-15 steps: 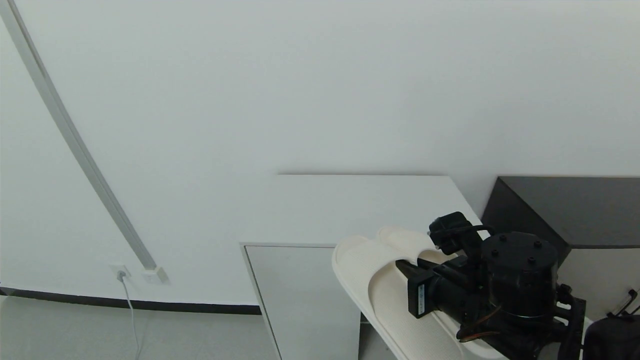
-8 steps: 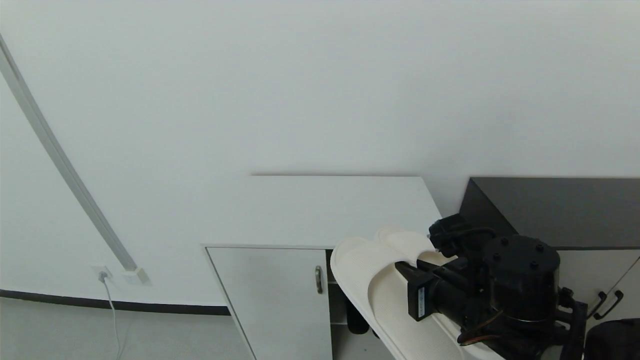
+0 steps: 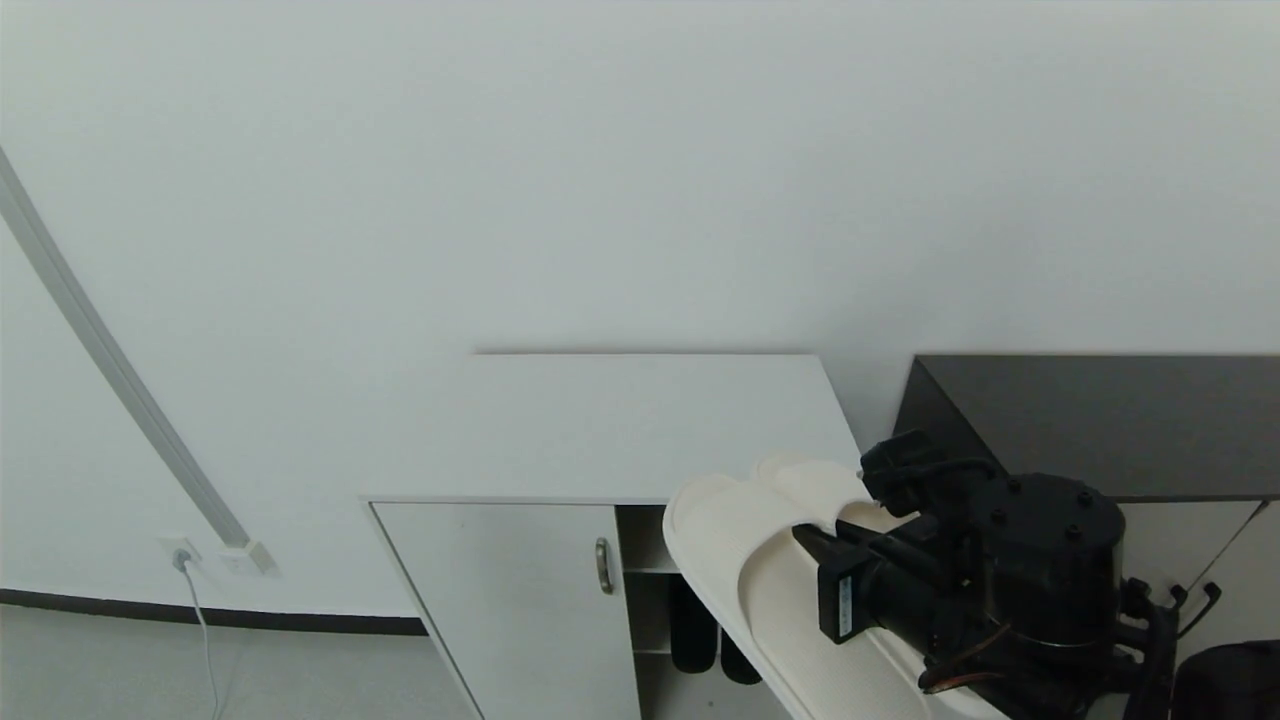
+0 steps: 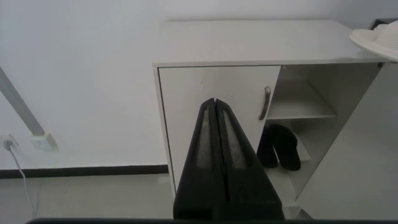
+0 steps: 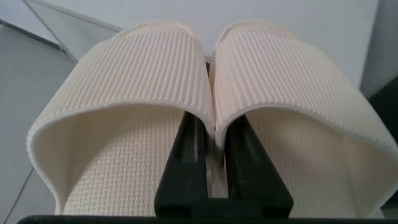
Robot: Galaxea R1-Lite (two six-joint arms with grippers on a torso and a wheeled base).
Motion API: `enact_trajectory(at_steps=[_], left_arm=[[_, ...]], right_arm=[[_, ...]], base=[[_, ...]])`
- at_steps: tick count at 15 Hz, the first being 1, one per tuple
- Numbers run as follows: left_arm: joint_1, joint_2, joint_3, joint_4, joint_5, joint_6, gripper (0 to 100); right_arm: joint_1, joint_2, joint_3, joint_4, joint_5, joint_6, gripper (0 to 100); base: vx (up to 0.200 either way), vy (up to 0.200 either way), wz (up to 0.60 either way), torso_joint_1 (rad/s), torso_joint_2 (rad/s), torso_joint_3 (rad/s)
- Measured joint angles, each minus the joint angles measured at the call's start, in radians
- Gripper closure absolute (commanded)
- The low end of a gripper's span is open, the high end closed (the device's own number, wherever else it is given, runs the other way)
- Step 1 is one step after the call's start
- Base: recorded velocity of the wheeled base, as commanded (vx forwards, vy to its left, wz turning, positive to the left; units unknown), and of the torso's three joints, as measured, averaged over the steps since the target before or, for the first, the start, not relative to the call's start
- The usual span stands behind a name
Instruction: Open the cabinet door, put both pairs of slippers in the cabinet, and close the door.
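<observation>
The slippers (image 5: 149, 74) are showing cream, with fine ribbing running across their straps and a small diamond pattern covering their insoles. The cabinet (image 3: 640, 420) is looking plain white with a grey metal handle (image 3: 603, 566), the other pair (image 4: 280, 146) inside it is showing black, and the neighbouring unit (image 3: 1100, 420) is showing a near-black top.

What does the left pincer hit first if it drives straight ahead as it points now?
Probably the cabinet's closed door, beside its handle: the shut left pincer points at that panel, not the open shelves. Depth unclear.
</observation>
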Motion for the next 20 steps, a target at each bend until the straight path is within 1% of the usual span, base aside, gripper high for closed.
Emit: enact_trajectory(at_steps=[3,10,20], left_arm=[[0.0,0.0,0.0,-0.001,-0.001,0.0,100],[0.0,0.0,0.0,-0.001,0.0,0.0,100],[0.0,0.0,0.0,-0.001,0.0,0.0,100]], right_arm=[[-0.002,0.0,0.0,0.001,-0.001,0.0,100],[0.004,0.001,0.0,0.001,0.0,-0.001,100],[0.016,0.006,0.002,0.001,0.0,0.0,100]], base=[[0.0,0.0,0.0,0.0,0.0,0.0],[-0.2,0.0,0.0,0.004,0.0,0.001],[0.0,0.0,0.0,0.0,0.0,0.0]])
